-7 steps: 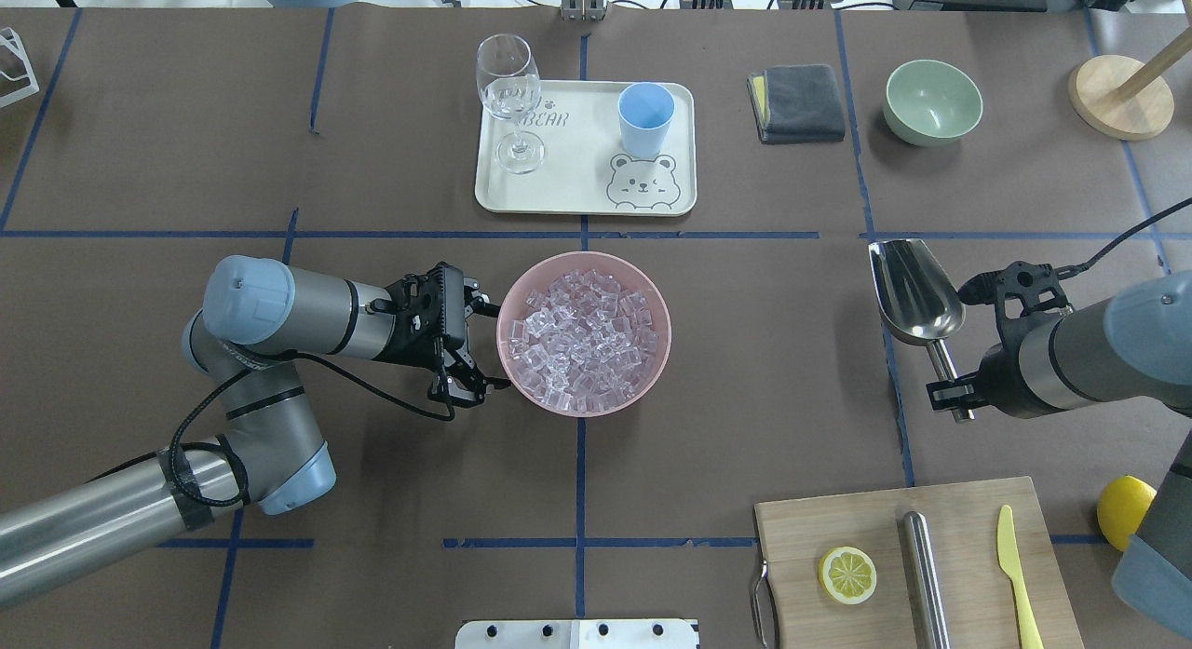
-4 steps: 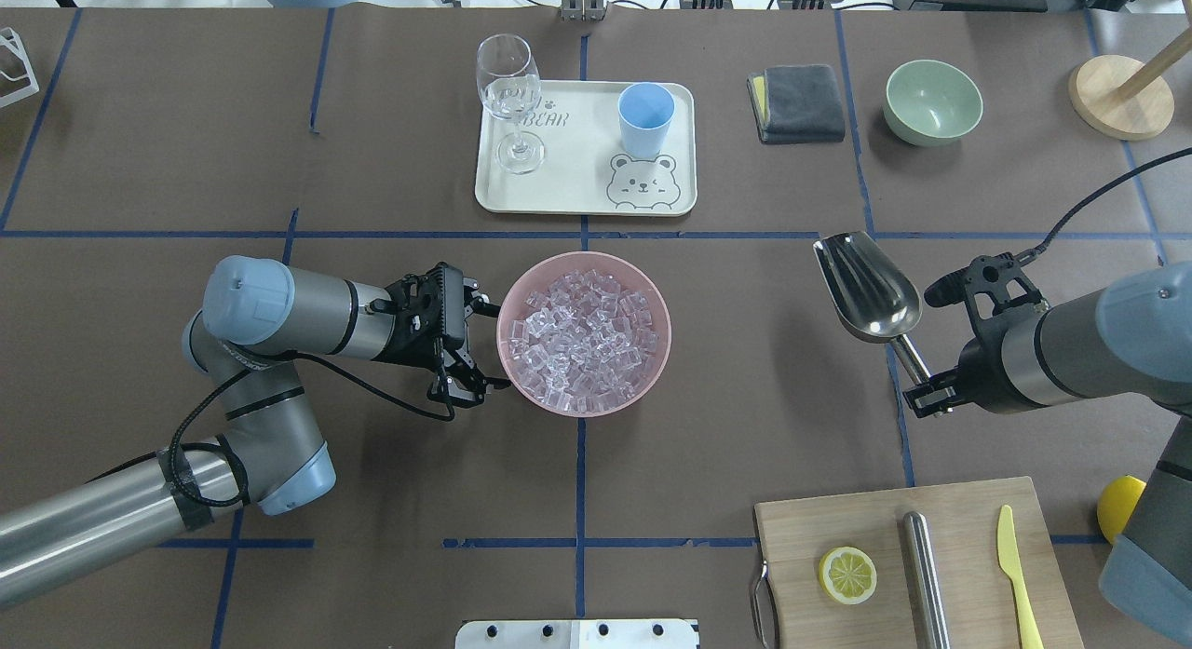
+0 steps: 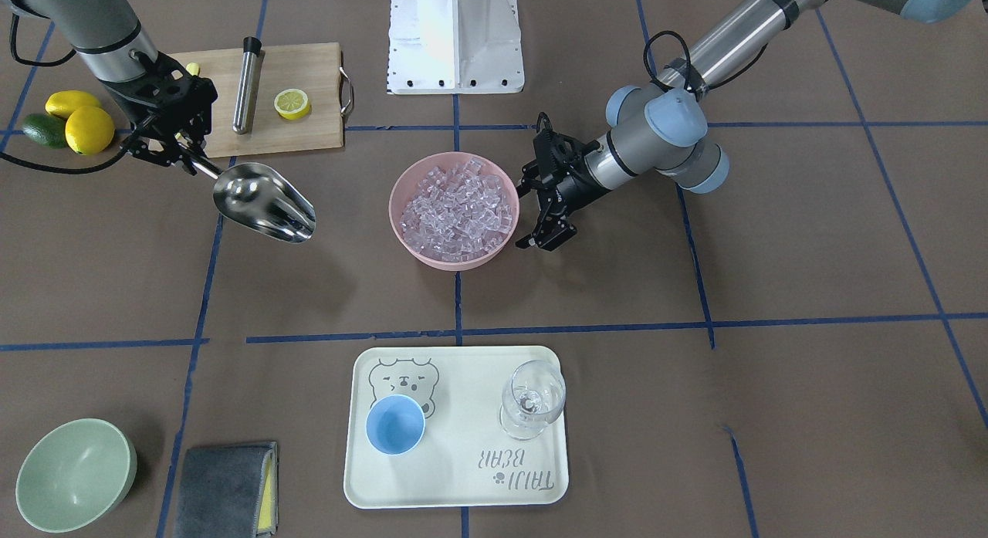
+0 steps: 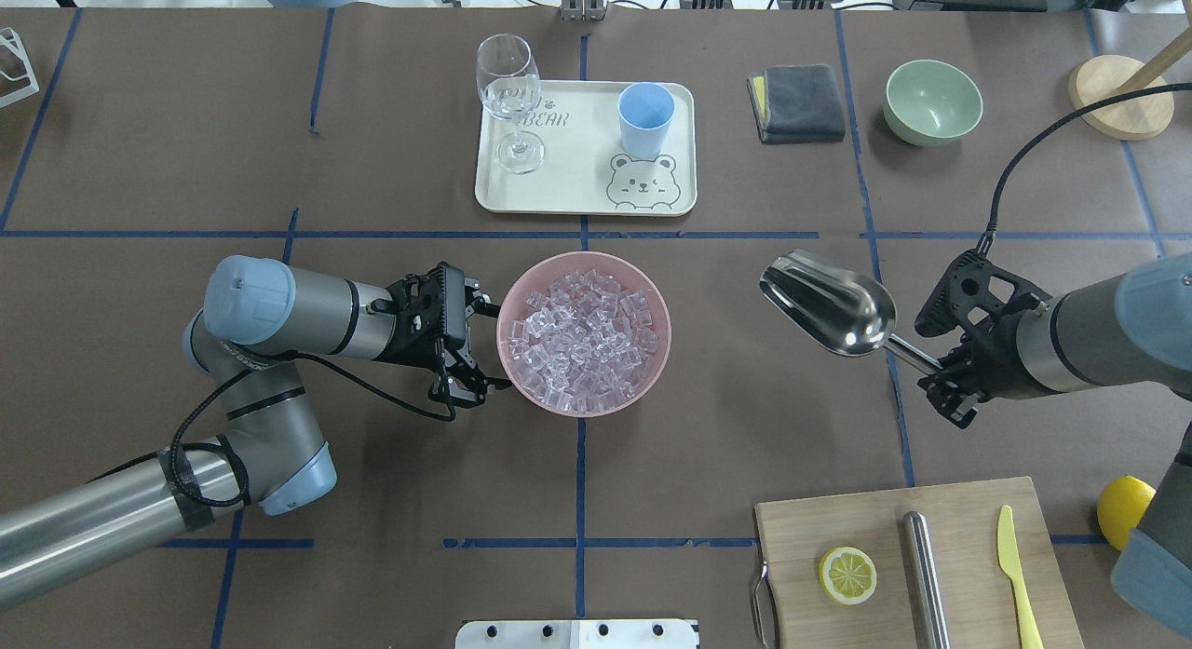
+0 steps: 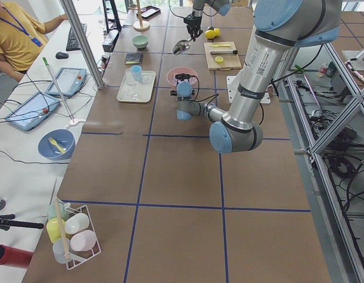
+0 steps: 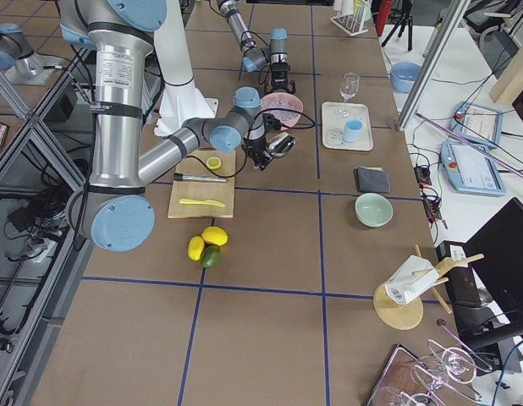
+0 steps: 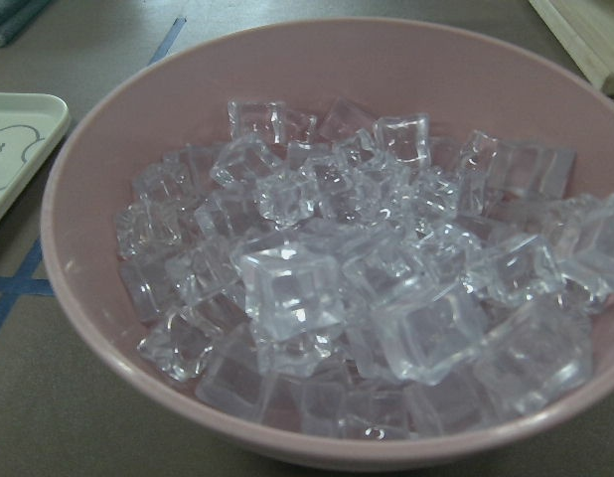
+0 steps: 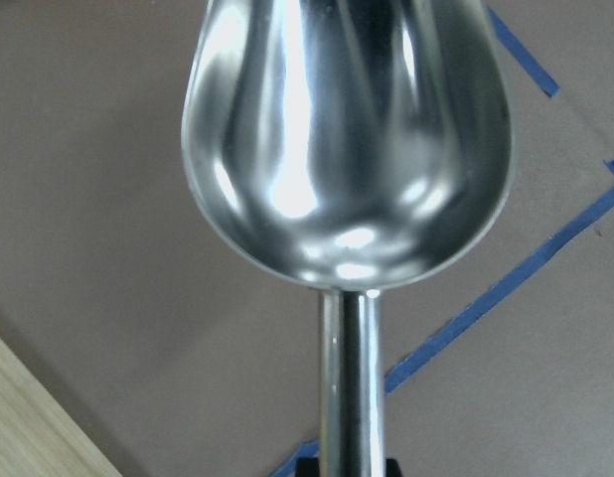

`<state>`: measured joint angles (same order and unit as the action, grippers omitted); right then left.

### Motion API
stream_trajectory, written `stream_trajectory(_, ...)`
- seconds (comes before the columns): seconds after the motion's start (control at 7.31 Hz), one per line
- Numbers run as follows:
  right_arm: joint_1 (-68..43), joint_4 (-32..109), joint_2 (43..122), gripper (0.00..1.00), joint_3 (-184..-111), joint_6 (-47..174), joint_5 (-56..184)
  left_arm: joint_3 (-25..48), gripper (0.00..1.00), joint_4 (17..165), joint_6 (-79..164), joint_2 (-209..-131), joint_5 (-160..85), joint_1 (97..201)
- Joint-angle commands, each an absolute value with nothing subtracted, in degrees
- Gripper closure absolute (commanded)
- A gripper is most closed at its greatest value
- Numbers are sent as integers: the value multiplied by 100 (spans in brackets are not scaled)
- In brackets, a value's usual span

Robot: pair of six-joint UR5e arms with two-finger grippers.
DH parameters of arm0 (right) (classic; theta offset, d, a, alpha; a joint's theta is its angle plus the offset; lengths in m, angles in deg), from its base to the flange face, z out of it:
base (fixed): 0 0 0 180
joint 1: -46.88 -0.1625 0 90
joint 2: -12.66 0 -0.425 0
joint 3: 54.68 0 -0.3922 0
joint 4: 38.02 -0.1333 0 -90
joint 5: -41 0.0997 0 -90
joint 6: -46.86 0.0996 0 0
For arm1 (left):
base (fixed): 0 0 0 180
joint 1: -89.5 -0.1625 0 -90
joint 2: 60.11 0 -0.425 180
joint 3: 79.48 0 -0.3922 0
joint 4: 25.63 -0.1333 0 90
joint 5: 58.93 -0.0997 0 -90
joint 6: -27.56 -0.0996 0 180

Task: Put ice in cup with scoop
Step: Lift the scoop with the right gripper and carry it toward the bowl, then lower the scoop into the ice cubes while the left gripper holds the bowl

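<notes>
Scoop [image 3: 262, 202] hangs empty left of centre in the front-facing view, handle clenched in the right arm's fingers [image 3: 176, 153], mouth aimed at the pink bowl [image 3: 455, 260] of ice [image 3: 459, 206], well apart. Overhead, its long axis points leftward toward that bowl (right arm's job); left fingers [image 4: 463, 381] splayed, holding nothing, beside the rim. Cup [image 4: 646, 118] stands upper centre on the tray [image 4: 484, 197].
</notes>
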<state>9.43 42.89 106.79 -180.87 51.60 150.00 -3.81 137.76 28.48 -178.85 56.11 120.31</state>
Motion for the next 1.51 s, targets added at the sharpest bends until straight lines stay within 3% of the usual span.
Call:
stream_trajectory(0.0, 926, 6583, 9650, 100, -18580, 4441, 14981, -389, 0, 13776, 2844, -17885, 5612, 12035)
stream_trajectory(0.41, 1355, 10541, 6855, 100, -18442, 4246, 14368, -389, 0, 13776, 2844, -17877, 5603, 12035)
stream_trajectory(0.68, 1557, 11453, 5684, 100, -17444, 4264, 14392, -389, 0, 13776, 2853, -17885, 5612, 12026)
stream_trajectory(1.37, 1919, 12449, 4572, 100, -16000, 4404, 14453, -390, 0, 13776, 2844, -17885, 5612, 12017)
